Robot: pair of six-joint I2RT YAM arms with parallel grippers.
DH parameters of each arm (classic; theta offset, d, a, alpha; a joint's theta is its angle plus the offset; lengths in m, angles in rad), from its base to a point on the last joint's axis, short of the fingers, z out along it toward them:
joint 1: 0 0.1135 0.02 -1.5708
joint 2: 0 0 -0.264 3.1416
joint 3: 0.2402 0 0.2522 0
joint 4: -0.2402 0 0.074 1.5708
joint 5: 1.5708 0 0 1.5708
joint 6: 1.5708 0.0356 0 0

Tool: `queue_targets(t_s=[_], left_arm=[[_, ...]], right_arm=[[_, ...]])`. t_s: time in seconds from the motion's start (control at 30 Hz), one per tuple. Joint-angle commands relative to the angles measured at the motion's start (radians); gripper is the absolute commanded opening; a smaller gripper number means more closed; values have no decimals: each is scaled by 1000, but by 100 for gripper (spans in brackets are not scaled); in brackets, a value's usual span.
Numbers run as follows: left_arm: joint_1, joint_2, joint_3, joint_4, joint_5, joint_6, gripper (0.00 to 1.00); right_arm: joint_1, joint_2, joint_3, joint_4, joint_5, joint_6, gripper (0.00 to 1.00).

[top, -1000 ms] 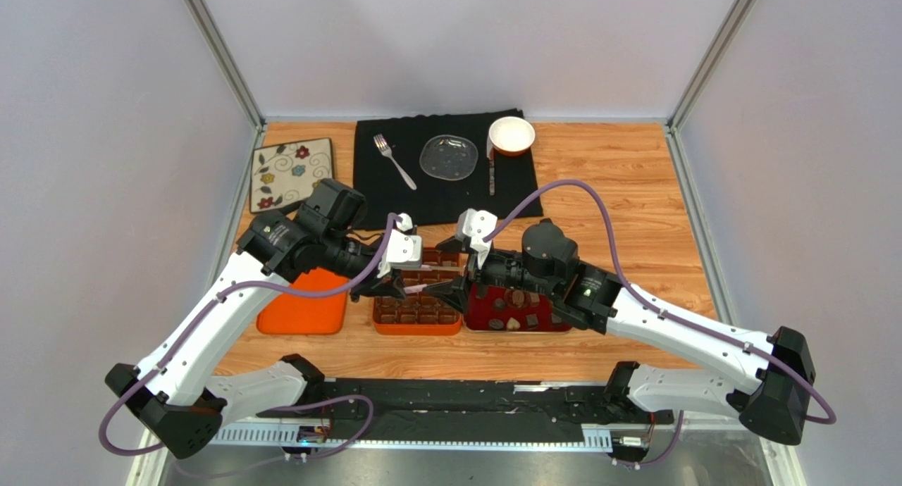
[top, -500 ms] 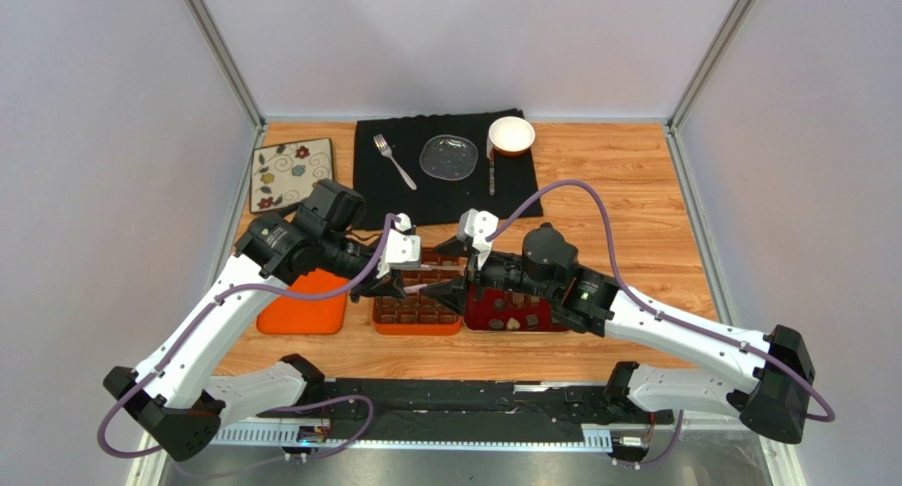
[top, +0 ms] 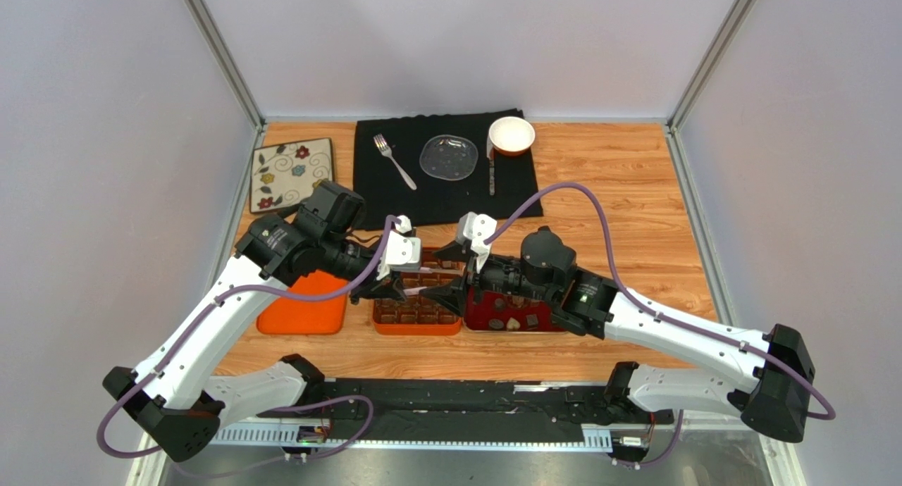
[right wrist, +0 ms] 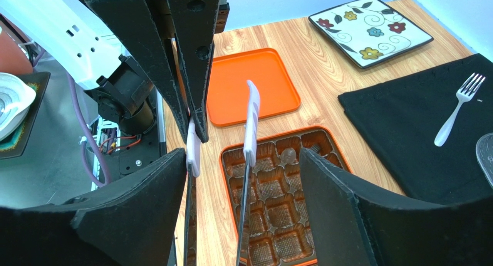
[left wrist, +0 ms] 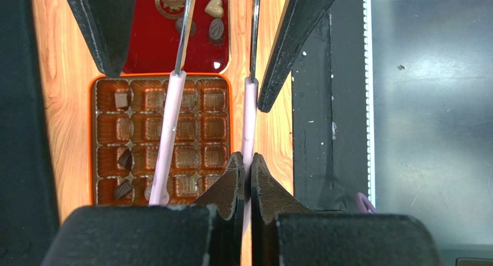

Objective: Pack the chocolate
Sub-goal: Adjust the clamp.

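Pinching a single arm of the pink-tipped tongs [left wrist: 169,133], the left claw [left wrist: 250,162] is pressed tight on that one tip. The right claw [right wrist: 243,156] stands spread, with both steel arms of the tongs running between its fingers and neither finger plainly bearing on them. Directly beneath the tool lies the orange chocolate box [left wrist: 214,127]; most of its compartments are vacant and only a few dark pieces [left wrist: 120,99] sit along one side. The rest of the chocolate [left wrist: 214,7] lies loose on the red tray [left wrist: 150,46] touching the box, and the orange lid [right wrist: 231,87] rests on the bench [right wrist: 324,63] at the box's other side.

The weak point looks to be the shared hold. Gripped by one arm only, the tongs could swivel if the right claw closes off-centre and meets one steel arm before the other. If the left claw lets go before both arms are caught, the tool would likely drop onto the box and jolt the seated pieces out of their cells. Too hard a squeeze would shut the tips on nothing. The tips show in the wrist views, and they carry no piece. The two claws also work close together and could knock each other.
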Motion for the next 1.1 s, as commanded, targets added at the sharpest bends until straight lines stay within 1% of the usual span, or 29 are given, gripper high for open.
queue_targets(t_s=[0.0, 0.27, 0.57, 0.7, 0.87, 0.9, 1.07], left_arm=[[-3, -21, 6, 36, 2, -18, 0], [-2, -19, 6, 42, 2, -26, 0], [-2, -22, 3, 51, -12, -32, 0], [-3, -22, 2, 56, -15, -40, 0], [-2, -29, -6, 67, -21, -44, 0], [-2, -30, -7, 68, -25, -47, 0], [-3, -33, -13, 76, -27, -52, 0]], right_arm=[[25, -1, 5, 17, 11, 0, 74], [28, -26, -8, 15, 34, 9, 69], [28, -17, 32, -52, 37, 25, 58], [28, -18, 43, -73, 36, 28, 56], [28, -32, 49, -107, 54, 28, 52], [28, -38, 51, -118, 55, 52, 52], [28, -56, 52, -129, 72, 66, 49]])
